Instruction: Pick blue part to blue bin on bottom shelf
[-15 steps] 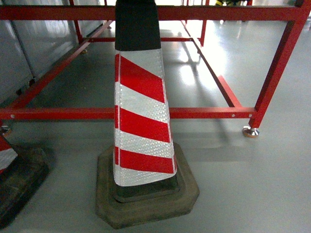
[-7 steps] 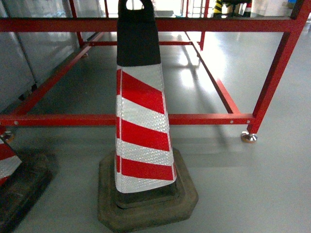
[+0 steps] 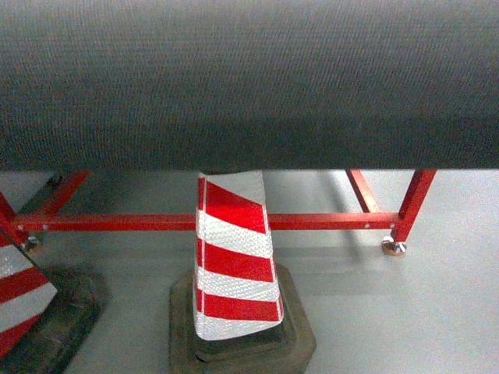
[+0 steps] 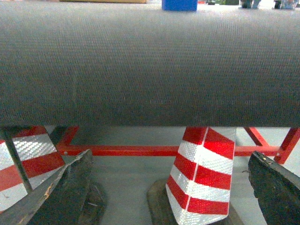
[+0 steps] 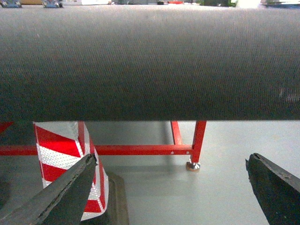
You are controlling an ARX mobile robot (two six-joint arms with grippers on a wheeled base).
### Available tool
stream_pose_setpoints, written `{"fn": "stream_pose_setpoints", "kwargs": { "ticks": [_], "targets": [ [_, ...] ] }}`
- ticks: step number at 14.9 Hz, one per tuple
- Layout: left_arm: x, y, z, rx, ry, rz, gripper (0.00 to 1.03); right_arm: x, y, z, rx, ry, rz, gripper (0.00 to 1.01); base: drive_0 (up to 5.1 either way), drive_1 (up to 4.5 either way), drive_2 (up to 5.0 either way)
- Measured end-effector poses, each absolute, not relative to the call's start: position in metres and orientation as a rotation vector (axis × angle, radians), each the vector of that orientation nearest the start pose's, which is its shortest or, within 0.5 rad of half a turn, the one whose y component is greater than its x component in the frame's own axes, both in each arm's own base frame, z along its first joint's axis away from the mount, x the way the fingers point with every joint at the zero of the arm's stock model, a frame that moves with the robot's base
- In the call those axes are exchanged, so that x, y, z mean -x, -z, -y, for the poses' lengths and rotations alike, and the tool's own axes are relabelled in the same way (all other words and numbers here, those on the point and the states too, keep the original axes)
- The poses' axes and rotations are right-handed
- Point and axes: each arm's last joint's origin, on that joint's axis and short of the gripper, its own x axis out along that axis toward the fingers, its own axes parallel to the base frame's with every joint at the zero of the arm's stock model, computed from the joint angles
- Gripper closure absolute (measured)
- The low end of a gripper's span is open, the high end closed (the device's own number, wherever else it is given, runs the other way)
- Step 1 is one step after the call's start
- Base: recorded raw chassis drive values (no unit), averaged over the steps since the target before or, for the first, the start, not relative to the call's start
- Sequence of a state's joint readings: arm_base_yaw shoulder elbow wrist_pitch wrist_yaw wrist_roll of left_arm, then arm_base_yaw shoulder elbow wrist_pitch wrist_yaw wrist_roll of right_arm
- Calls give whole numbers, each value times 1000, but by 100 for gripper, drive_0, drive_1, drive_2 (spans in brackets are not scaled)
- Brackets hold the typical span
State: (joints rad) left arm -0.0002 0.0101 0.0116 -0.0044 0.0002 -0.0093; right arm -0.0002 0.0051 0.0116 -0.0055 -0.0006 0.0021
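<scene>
A dark grey textured surface (image 3: 249, 78) fills the upper half of every view, seen edge-on. At its far side in the left wrist view stands a small blue block (image 4: 179, 4), cut off by the frame's top; I cannot tell whether it is the blue part. The blue bin and the bottom shelf are out of view. My left gripper (image 4: 169, 161) is open below the surface's edge, its dark fingers (image 4: 70, 187) wide apart with nothing between them. Below the same edge, my right gripper (image 5: 171, 164) is open and holds nothing. Neither gripper shows in the head view.
A red-and-white striped traffic cone (image 3: 234, 265) on a dark rubber base stands on the grey floor straight ahead. A second cone (image 3: 23, 288) is at the left. Behind them runs a red tube frame (image 3: 312, 221) with a metal foot (image 3: 393, 248).
The head view has risen. The dark grey surface now covers the upper half, hiding the cone's black top and the far floor. The cone and red frame sit lower in view.
</scene>
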Motion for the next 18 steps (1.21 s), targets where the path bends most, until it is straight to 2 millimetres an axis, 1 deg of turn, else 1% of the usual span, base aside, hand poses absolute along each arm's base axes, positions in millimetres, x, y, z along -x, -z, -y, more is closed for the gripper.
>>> {"fn": "stream_pose_setpoints", "kwargs": {
  "ticks": [18],
  "targets": [
    [-98, -166, 0, 10, 0, -3, 5, -97, -167, 0, -3, 0, 1, 3, 0, 0, 0]
  ]
}}
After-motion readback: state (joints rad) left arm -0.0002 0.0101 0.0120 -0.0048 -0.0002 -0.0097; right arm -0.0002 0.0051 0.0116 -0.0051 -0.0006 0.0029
